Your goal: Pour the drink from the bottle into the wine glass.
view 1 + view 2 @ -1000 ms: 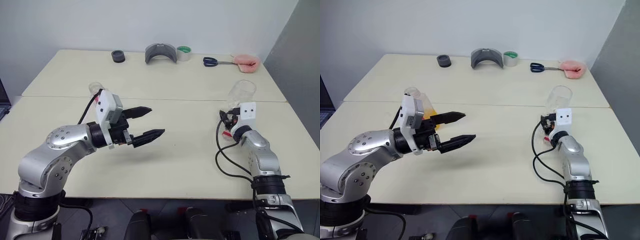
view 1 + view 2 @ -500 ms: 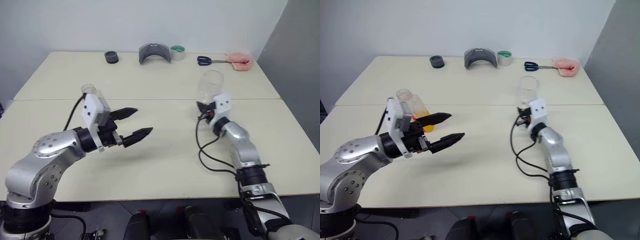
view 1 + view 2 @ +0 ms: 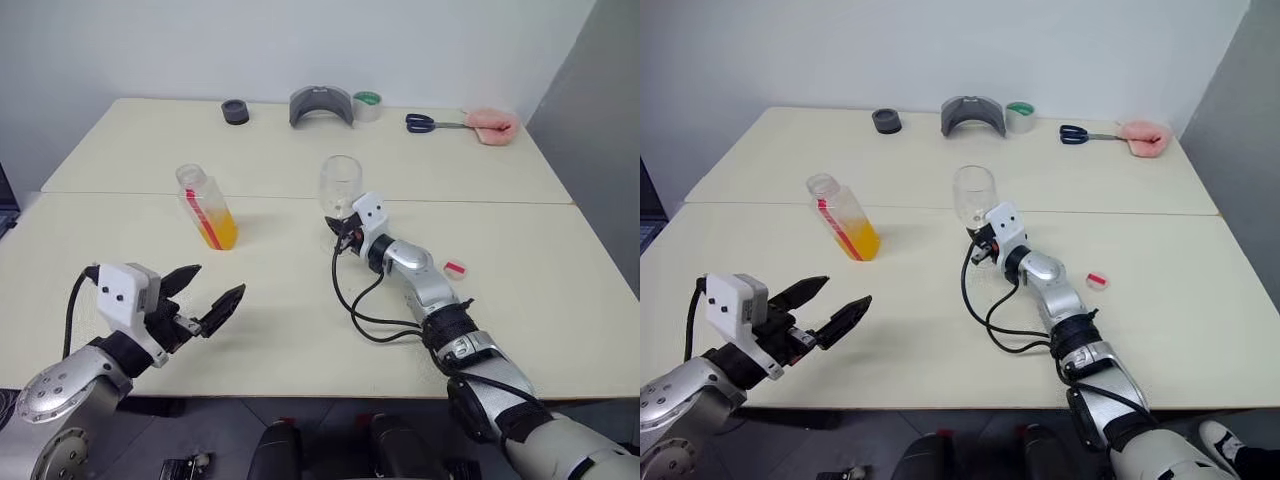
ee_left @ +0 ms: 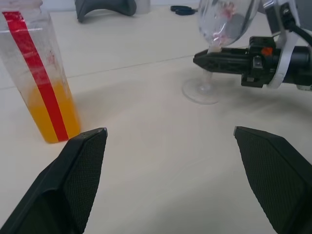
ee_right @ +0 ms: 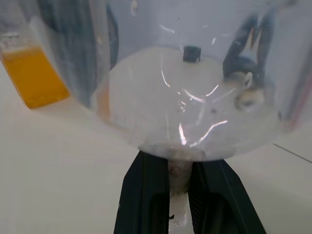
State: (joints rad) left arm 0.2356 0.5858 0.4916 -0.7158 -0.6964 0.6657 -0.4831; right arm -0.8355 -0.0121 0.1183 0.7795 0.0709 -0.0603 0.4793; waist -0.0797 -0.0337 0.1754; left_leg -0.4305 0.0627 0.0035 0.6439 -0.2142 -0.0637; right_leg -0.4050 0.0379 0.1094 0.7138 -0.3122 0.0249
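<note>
Both arms moved: right gripper [image 3: 345, 226] carried the wine glass [image 3: 339, 184] leftward; left gripper [image 3: 205, 296], wide, withdrew.

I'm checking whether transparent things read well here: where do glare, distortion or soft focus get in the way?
Right wrist view: the clear stemmed wine glass shows white glints and warps what lies behind its bowl. Left wrist view: the left gripper's black fingers look soft up close, while the small clear plastic bottle of orange drink is sharp. Left eye view: even light, faint shadows on the cream table.
</note>
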